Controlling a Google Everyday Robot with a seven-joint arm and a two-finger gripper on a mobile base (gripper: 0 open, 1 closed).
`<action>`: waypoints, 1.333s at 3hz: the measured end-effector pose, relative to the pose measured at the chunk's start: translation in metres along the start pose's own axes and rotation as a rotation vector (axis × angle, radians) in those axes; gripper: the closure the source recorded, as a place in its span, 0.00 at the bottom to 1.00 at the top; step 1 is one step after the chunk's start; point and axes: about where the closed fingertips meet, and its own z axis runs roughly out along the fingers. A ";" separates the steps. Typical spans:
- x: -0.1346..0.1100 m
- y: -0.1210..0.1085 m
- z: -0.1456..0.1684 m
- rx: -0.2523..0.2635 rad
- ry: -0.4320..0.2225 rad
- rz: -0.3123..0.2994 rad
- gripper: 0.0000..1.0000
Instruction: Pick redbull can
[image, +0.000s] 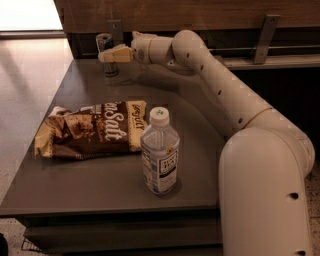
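Observation:
The redbull can (104, 40) stands upright at the far left back of the dark table (75, 180), slim, with a silver top. My gripper (109, 54) reaches in from the right at the can's mid height and overlaps its middle, hiding that part. I cannot tell whether it touches the can. The white arm (225, 85) stretches from the lower right across the back of the table.
A brown and cream chip bag (92, 130) lies flat at the table's left middle. A clear water bottle with a white cap (160, 152) stands near the front. A wooden wall with metal brackets (263, 37) runs behind the table.

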 end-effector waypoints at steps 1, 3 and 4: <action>0.001 0.003 0.019 -0.036 0.016 -0.007 0.00; 0.007 0.007 0.036 -0.053 0.018 0.002 0.47; 0.007 0.009 0.039 -0.057 0.019 0.003 0.69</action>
